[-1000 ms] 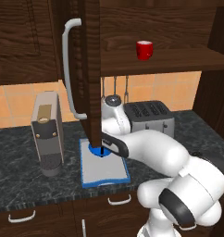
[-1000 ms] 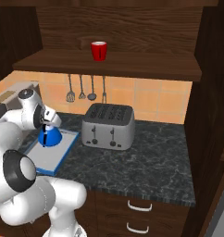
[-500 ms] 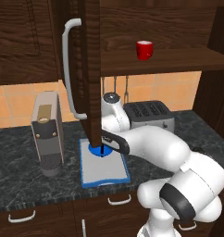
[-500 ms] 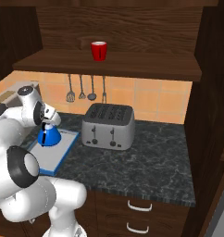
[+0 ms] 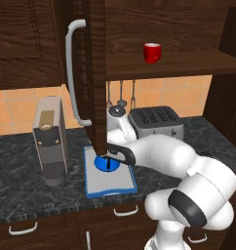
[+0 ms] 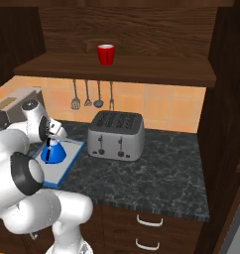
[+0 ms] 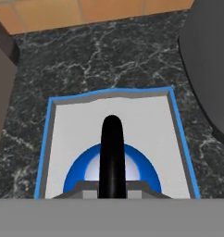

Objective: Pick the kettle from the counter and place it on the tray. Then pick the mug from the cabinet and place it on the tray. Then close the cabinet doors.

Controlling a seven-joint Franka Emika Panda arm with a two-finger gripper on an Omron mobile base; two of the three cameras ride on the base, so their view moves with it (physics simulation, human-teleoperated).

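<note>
Kettle (image 6: 53, 151) is being lowered over the tray (image 5: 121, 183) now, and the gripper (image 6: 51, 137) has moved down in the last second, fingers around the handle. The fingers haven't let go. Step 1 isn't done yet; mug (image 5: 152, 52) waits on the cabinet shelf.

No text, label, brand, number or sign can be read anywhere in these views.
</note>
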